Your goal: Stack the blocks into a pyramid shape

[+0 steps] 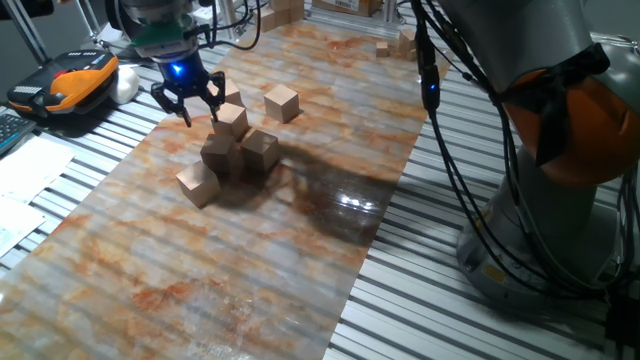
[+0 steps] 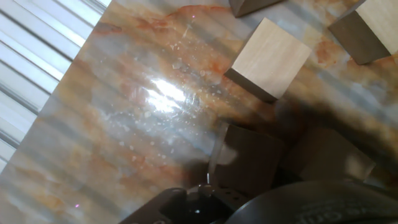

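The tool [image 1: 187, 100] hangs spread and empty just left of one of the clustered blocks [image 1: 226, 155] mid-bench [image 1: 300, 260] — a loose block [image 1: 282, 102] lies beyond it, further right, probably next.

Tan wooden blocks [image 1: 232, 150] clustered, none stacked; one block [image 1: 282, 102] apart

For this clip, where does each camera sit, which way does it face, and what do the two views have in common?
Fixed view: off the table's near end, raised, looking down along the marbled tabletop at the light-tan wooden cubes; shows the open gripper and the grey and orange arm base.
Hand view: on the hand, looking almost straight down at the tabletop; only the hand's dark underside shows.
Shared: the marbled tabletop and the wooden cubes.
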Robot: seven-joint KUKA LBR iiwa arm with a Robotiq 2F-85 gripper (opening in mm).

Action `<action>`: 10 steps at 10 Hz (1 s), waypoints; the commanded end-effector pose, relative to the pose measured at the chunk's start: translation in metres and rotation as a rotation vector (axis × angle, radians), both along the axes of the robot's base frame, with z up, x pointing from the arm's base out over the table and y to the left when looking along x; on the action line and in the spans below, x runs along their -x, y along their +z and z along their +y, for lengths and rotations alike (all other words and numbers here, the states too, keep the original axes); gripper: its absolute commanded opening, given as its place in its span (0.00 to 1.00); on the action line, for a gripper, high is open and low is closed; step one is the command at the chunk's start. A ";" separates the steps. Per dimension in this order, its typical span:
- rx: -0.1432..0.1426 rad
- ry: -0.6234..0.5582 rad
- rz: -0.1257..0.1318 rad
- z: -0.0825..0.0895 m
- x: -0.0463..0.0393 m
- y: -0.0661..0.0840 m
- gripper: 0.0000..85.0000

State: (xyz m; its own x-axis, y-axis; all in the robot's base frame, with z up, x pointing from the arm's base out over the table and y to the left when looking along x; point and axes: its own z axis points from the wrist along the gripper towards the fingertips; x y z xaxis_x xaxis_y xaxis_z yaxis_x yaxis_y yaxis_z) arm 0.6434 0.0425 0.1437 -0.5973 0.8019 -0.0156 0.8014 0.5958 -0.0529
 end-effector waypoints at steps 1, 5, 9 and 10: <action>-0.002 -0.001 -0.001 0.000 -0.0003 0.000 0.60; 0.014 -0.032 -0.009 0.001 -0.0059 -0.004 0.60; 0.036 -0.033 -0.016 0.000 -0.0079 -0.020 0.60; 0.040 -0.033 -0.016 0.001 -0.0070 -0.023 0.60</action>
State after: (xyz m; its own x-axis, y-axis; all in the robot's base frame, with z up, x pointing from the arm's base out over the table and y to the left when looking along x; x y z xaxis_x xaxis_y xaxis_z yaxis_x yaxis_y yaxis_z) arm 0.6502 0.0442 0.1206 -0.5704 0.8194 -0.0573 0.8212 0.5672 -0.0627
